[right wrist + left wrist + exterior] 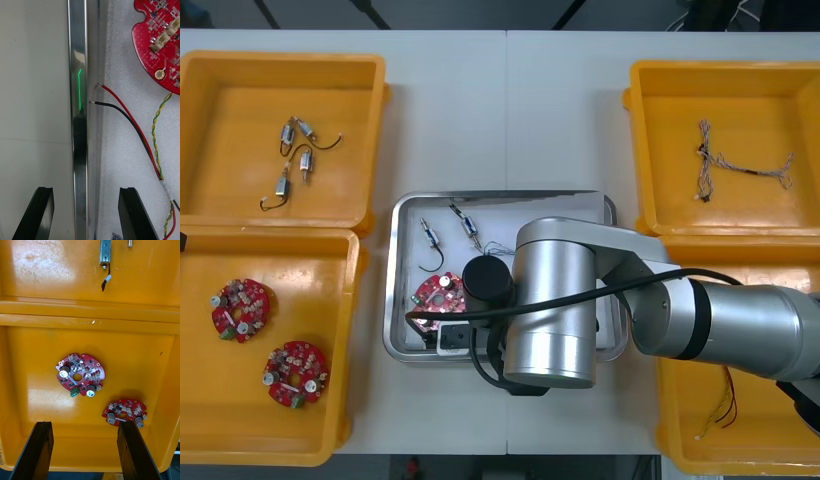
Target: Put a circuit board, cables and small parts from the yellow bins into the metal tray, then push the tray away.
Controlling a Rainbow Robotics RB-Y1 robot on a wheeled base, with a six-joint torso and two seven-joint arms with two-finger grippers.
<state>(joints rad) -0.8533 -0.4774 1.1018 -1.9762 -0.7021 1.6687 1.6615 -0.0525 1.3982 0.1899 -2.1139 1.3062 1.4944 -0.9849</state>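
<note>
Light table [500, 110], seen from above, with four yellow bins: left far bin [230, 90], left near bin [320, 290], right far bin [660, 130] and right near bin [680, 420]. The right arm [740, 320] reaches across from the right side and covers the near right part of the metal tray [395, 300], which lies between the bins and is white inside.

Right gripper [86, 189]: fingers set wide apart and holding nothing, straddling the tray's shiny rim [78, 150], one finger over the table and the other over the white lining.

Left gripper [84, 425]: fingers likewise wide and empty, above the left near bin.

One red circuit board [435, 293] rests in the tray, near its left wall. Two more boards [240, 309] [295, 374] lie apart in the left near bin.

A red and black pair of leads [127, 112] and a twisted yellow-green cable [155, 131] lie on the lining between the inner finger and the board. A thin twisted cable [703, 160] lies in the right far bin, and a red and yellow cable [725, 400] in the right near bin.

Two small metal parts [430, 238] [468, 226] sit in the tray's far half. Several loose parts [290, 130] lie in the left far bin
</note>
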